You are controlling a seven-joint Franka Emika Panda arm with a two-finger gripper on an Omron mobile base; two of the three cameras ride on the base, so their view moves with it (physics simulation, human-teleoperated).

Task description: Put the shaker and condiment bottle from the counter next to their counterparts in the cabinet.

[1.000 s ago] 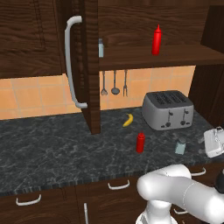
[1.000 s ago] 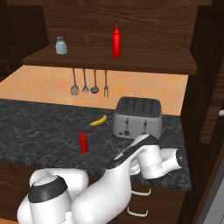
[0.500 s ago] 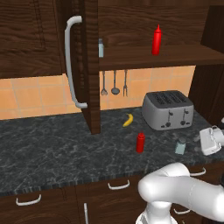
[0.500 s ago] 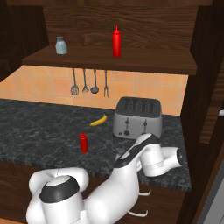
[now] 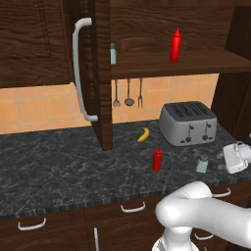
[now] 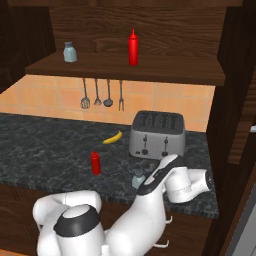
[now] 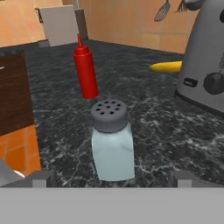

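We line our spread gripper (image 7: pixel 109 179) up on the pale blue-grey grey-capped shaker (image 7: pixel 112 146) near the counter's (image 5: pixel 59 166) front edge; next, advance and close.

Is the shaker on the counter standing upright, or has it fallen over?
Upright. The shaker stands on its base on the counter, with its grey perforated cap on top, just ahead of the open gripper finger tips.
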